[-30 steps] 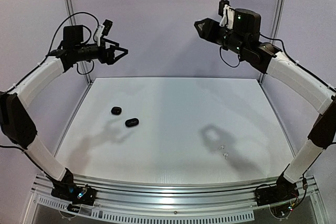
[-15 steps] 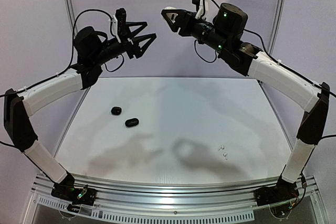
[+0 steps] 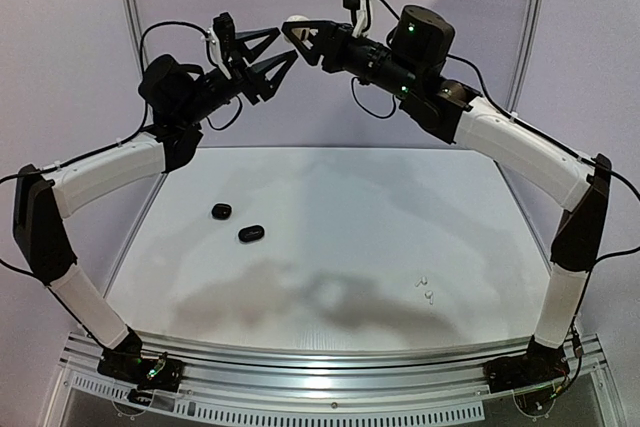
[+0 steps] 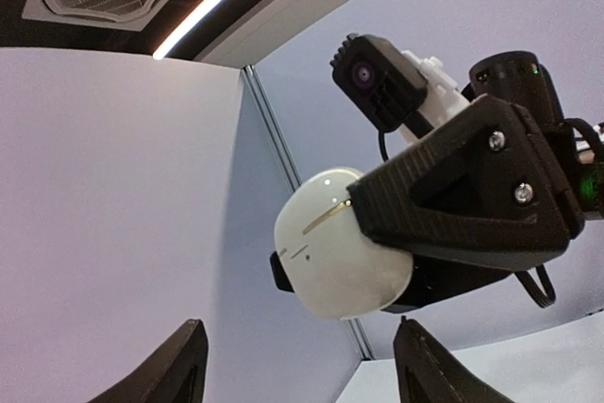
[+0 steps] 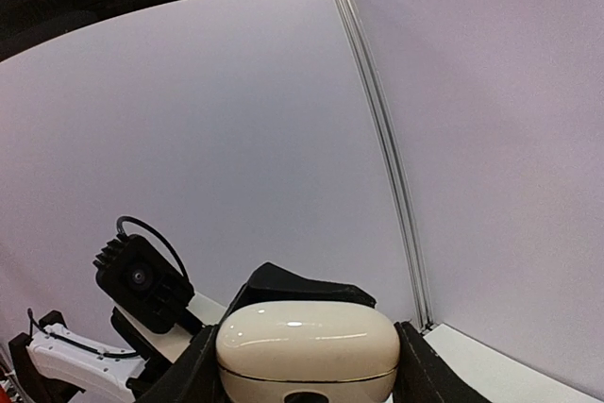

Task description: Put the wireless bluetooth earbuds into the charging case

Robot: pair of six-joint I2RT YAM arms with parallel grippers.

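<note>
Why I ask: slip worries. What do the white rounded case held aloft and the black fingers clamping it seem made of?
The rounded cream-white charging case looks like hard glossy plastic: sharp light glints, a thin seam line. The black angular fingers of the right tool look matte, probably moulded or printed plastic: dull surface, two screw heads set in.

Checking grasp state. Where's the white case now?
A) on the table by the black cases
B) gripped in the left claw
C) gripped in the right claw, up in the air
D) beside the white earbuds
C: the white case sits clamped in the right claw, held high; the left claw is open, short of it.
</note>
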